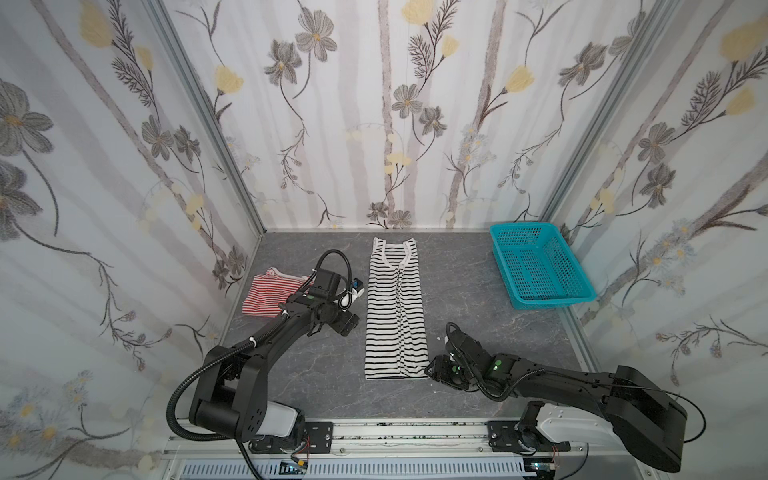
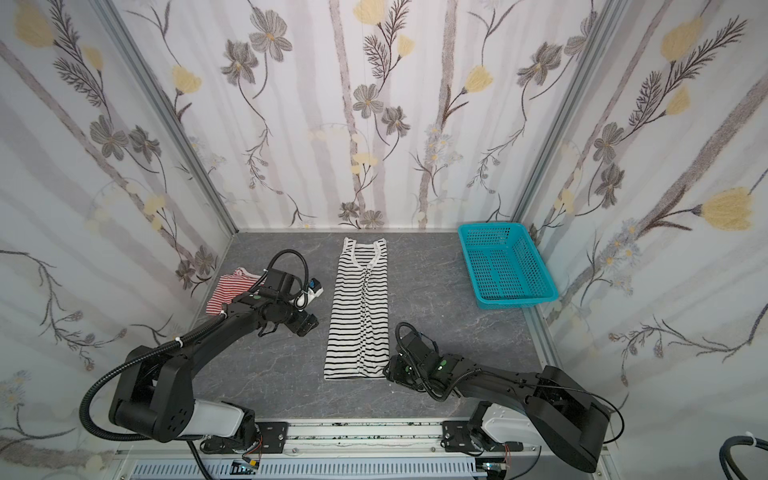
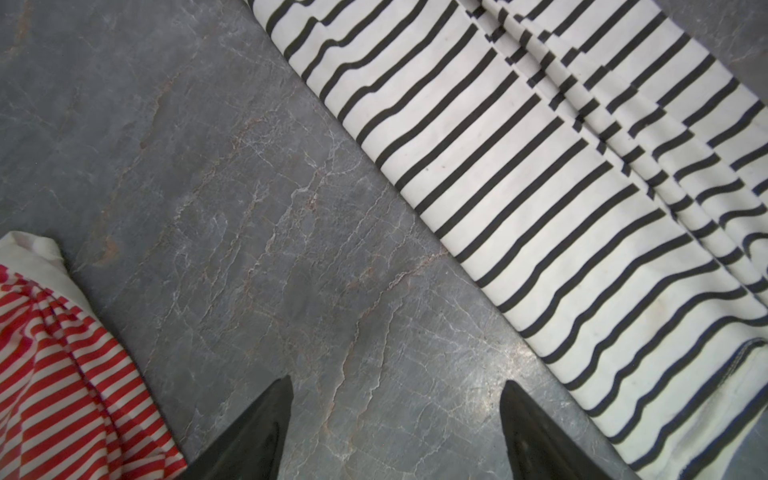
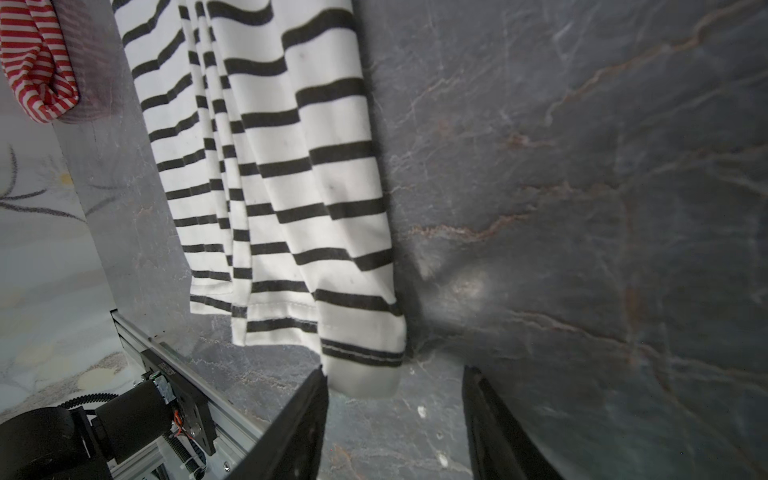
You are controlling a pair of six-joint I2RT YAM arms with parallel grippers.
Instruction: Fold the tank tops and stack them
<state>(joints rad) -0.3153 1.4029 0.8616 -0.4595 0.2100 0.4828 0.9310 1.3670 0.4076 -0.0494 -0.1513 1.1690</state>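
Grey marbled table boxed by floral walls on three sides. A red-and-white tank top lies folded by the wall, left of the black-and-white tank top. Between the two hangs the left gripper, jaws wide apart over bare table and holding nothing. The black-and-white top lies flat, folded into a narrow strip, its long axis running back to front with the neckline toward the back wall. At its right hem corner is the right gripper, jaws parted and gripping nothing, the corner just ahead of its tips. Open table lies right of it, then a teal basket, well apart
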